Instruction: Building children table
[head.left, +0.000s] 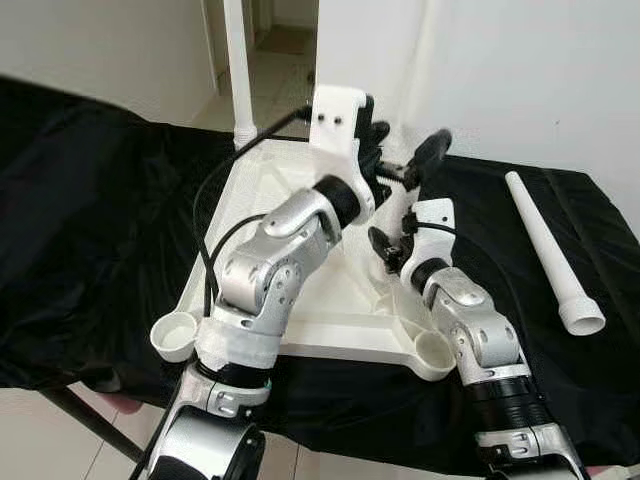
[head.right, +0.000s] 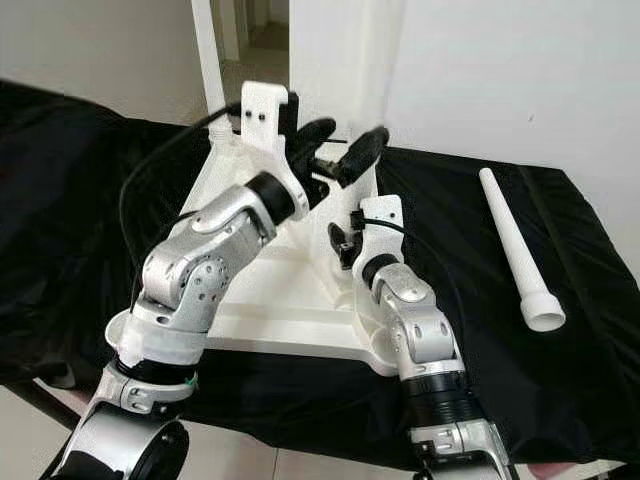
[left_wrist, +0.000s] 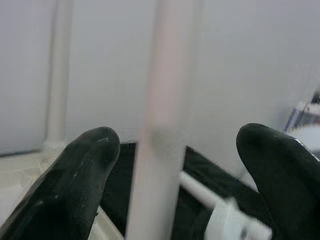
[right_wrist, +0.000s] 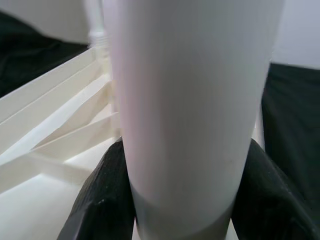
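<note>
A white plastic children's tabletop (head.left: 300, 330) lies upside down on a desk draped in black cloth (head.left: 90, 200), its ribbed underside up and round leg sockets at the corners. At the far left corner one white tubular leg (head.left: 238, 60) already stands upright in its socket; the near-left socket (head.left: 175, 335) and near-right socket (head.left: 437, 352) look empty, so the build appears roughly half done at best.

The left hand (head.left: 400, 160) reaches across the tabletop with its black fingers (left_wrist: 75, 175) spread apart either side of a second upright white leg (left_wrist: 160, 120), not visibly touching it. Just to the right and lower, the right hand (head.left: 390, 245) is clamped around that same leg near its base, as the right wrist view (right_wrist: 190, 100) shows, holding it above the tabletop.

Further right, a spare white leg with a flared end (head.left: 550, 250) lies loose on the cloth, well apart from the tabletop and near the desk's right edge. By the look of it, at least two legs remain to be fitted. Open cloth lies between tabletop and spare leg; the near desk edge sits close under both arms.
</note>
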